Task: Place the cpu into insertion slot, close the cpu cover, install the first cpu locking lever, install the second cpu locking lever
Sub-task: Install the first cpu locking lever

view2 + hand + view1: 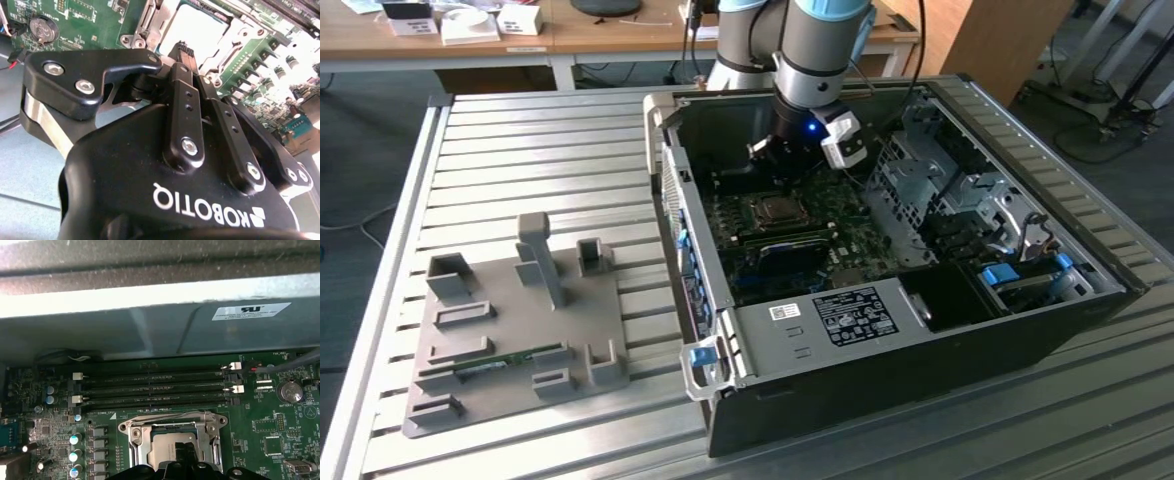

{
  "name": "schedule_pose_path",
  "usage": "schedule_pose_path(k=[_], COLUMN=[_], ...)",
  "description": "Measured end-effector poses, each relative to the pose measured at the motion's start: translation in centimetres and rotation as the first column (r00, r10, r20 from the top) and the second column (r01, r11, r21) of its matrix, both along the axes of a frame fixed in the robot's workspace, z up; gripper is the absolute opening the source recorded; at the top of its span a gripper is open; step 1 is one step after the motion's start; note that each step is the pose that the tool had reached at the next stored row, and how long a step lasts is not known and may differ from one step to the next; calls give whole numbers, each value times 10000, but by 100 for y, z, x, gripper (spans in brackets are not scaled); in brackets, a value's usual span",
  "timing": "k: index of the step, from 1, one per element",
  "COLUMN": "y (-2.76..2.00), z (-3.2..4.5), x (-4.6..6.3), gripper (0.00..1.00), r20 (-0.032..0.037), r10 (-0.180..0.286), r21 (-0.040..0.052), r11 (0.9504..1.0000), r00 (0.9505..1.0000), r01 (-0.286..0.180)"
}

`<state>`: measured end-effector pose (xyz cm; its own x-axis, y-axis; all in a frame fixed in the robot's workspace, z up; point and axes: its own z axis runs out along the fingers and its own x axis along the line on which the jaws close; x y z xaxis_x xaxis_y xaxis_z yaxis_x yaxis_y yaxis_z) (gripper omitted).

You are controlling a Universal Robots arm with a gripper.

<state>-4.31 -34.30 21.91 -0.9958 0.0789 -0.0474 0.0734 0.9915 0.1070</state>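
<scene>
The silvery cpu (167,442) lies flat in the insertion slot (777,208) on the green motherboard inside the open computer case. The cpu cover (136,436) lies down around it, with the chip showing through its window. In the second wrist view the bright cpu (197,27) sits just beyond my fingertips. My gripper (184,49) hangs close above the slot's edge, fingers (182,100) pressed together with nothing visible between them. In the exterior view the gripper (778,160) is low inside the case, above the slot. The gripper (185,459) tip overlaps the slot's far edge.
Long black memory slots (155,387) run beside the socket, with a coin battery (289,390) nearby. The case wall (150,325) rises just past them. A drive cage (947,190) and a labelled grey cover (834,315) crowd the case. A grey fixture plate (507,330) lies at the exterior view's left.
</scene>
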Motion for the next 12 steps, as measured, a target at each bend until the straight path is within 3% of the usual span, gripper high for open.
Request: schedule_pose_path(k=[12], y=[-1], z=[23], x=[-1], gripper=[11], r20=[-1], r10=[8], r21=[-1], r11=[10000], r00=[10000], r01=[-8])
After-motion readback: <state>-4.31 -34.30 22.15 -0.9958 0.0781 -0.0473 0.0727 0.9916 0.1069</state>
